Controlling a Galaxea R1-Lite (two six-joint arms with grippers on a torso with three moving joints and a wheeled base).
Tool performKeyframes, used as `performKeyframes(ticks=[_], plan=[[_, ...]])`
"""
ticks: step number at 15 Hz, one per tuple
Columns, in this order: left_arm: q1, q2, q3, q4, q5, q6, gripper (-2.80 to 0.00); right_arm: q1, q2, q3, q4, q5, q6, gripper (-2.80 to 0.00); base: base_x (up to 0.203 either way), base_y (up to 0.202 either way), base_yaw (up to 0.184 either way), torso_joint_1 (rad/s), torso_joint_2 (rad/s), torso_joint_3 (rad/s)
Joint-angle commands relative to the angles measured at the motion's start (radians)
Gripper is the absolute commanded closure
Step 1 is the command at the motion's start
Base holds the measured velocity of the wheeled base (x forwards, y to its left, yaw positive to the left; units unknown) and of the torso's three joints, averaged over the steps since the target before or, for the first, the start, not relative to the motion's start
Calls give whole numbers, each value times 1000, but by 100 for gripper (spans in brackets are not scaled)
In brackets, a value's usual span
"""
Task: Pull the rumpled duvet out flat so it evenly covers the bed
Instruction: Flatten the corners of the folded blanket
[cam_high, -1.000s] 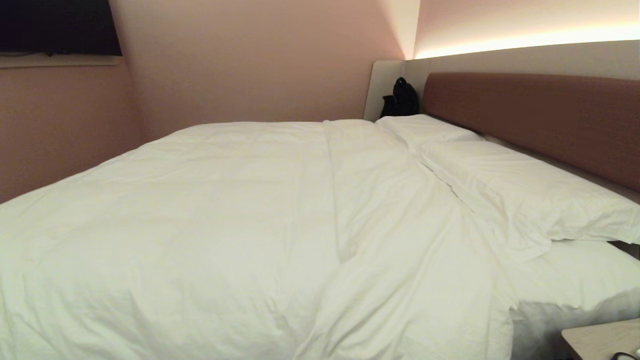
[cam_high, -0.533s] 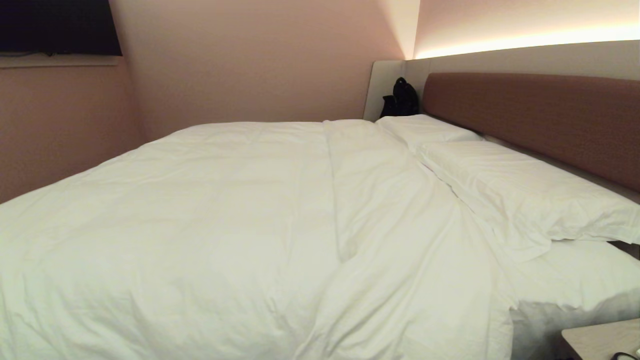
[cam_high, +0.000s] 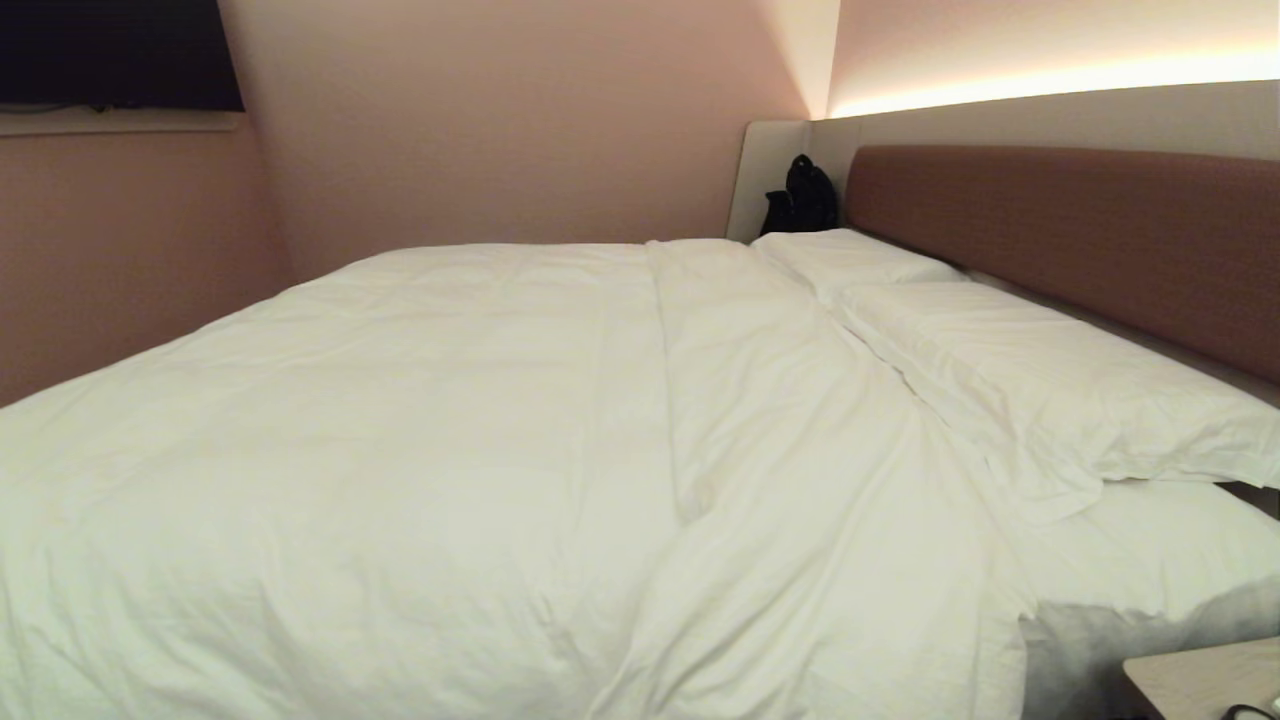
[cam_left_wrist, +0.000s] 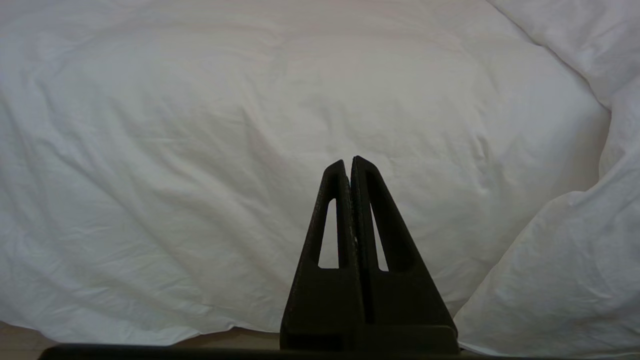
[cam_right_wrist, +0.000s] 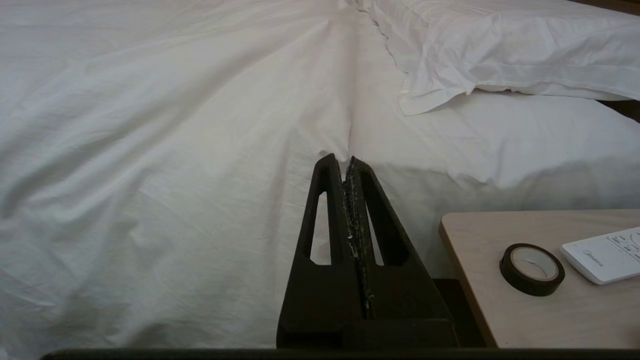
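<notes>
The puffy white duvet (cam_high: 420, 450) lies spread over the bed, whose reddish-brown headboard (cam_high: 1080, 230) runs along the right. A long fold runs down the duvet toward the near edge, beside two white pillows (cam_high: 1040, 380). Neither arm shows in the head view. In the left wrist view my left gripper (cam_left_wrist: 349, 162) is shut and empty, held in front of the duvet (cam_left_wrist: 250, 150) hanging over the bed's side. In the right wrist view my right gripper (cam_right_wrist: 345, 161) is shut and empty too, pointing at the duvet (cam_right_wrist: 175, 150) near the pillow end.
A light wooden bedside table (cam_right_wrist: 505, 310) stands by my right gripper, carrying a roll of dark tape (cam_right_wrist: 532, 268) and a white remote (cam_right_wrist: 602, 255). A black bag (cam_high: 803, 196) sits at the far corner by the headboard. A dark screen (cam_high: 115, 55) hangs on the wall at upper left.
</notes>
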Motion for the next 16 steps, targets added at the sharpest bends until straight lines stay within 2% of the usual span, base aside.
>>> performKeyframes(ticks=[1, 14, 16], plan=[[1, 0, 0, 1, 1, 6, 0, 0, 1, 0, 0, 0, -1, 0, 0, 0, 0, 0, 0, 0], [1, 0, 1, 1, 1, 5, 0, 0, 0, 0, 0, 0, -1, 0, 0, 0, 0, 0, 0, 0], [1, 0, 1, 1, 1, 4, 0, 0, 0, 0, 0, 0, 0, 0, -171, 0, 3, 5, 1, 2]])
